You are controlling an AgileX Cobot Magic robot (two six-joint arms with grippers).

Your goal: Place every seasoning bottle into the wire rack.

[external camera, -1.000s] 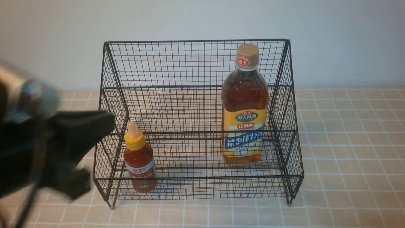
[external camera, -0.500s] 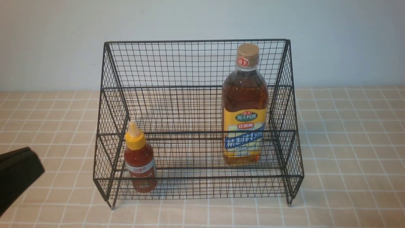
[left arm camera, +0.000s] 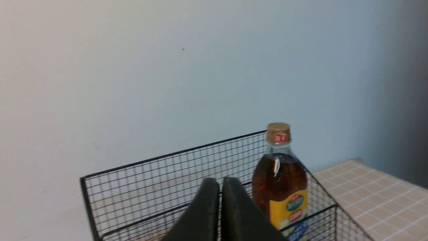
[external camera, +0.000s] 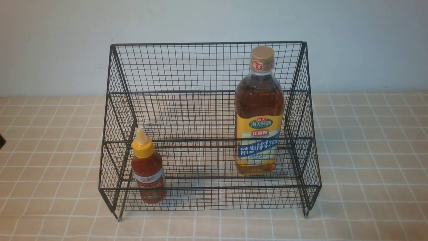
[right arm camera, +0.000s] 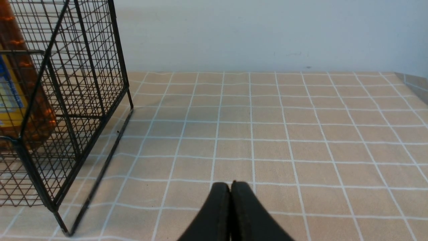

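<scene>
The black wire rack (external camera: 207,67) stands mid-table a little way in front of the wall. A small red-sauce seasoning bottle (external camera: 147,170) with a yellow nozzle cap stands upright at the left of its lower tier. A tall amber seasoning bottle (external camera: 259,117) with tan cap and yellow-blue label stands upright at the right of the rack, also seen as the amber bottle (left arm camera: 280,180) in the left wrist view. My left gripper (left arm camera: 220,182) is shut and empty, raised outside the rack (left arm camera: 150,187). My right gripper (right arm camera: 230,185) is shut and empty over the cloth, apart from the rack's side (right arm camera: 83,83).
A tan checked tablecloth (external camera: 367,150) covers the table up to a pale wall (external camera: 214,20). In the front view only a dark sliver of the left arm (external camera: 1,140) shows at the left edge. The table's edge shows at the far right (right arm camera: 414,82).
The left arm has pulled back to the left, from beside the rack's left side to almost out of the front view. Both bottles and the rack have stayed still.
</scene>
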